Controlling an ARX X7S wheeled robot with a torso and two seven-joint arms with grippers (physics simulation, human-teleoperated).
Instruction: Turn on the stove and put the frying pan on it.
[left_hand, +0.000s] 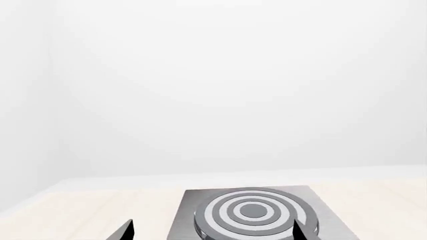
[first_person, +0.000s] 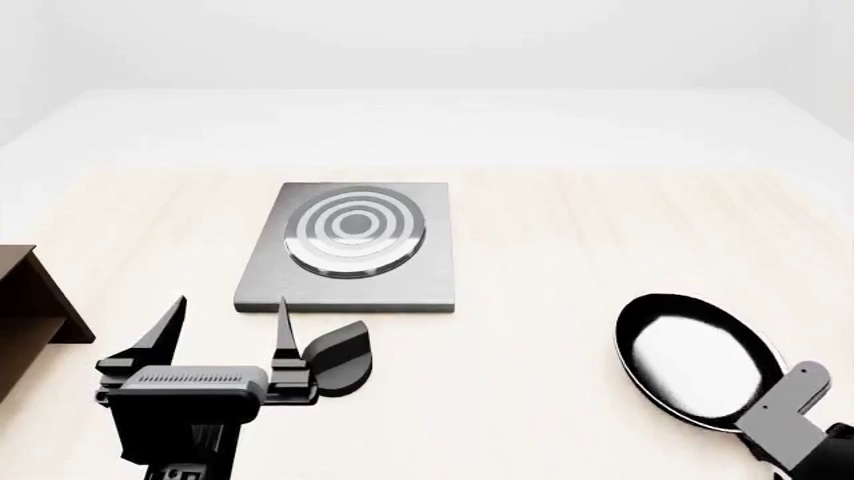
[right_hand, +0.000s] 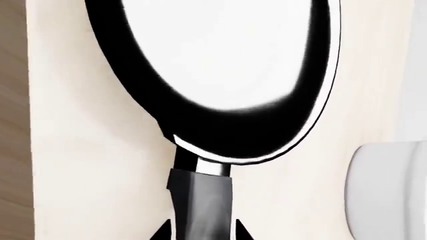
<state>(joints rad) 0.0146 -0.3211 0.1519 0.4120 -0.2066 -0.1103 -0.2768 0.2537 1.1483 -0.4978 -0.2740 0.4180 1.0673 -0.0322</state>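
Right tool (right_hand: 200, 235) gripping frying pan (right_hand: 220, 65) (handle)

The stove (first_person: 350, 248) is a flat grey square plate lying on the pale wooden table (first_person: 561, 230), with a raised round burner (first_person: 355, 229) of grey and white rings towards its far side. Its black round knob (first_person: 340, 355) lies on the table just in front of the plate. The frying pan (first_person: 697, 358), black and shallow with a glossy white-reflecting inside, sits well to the right, its dark handle (right_hand: 200, 205) pointing towards the near edge.
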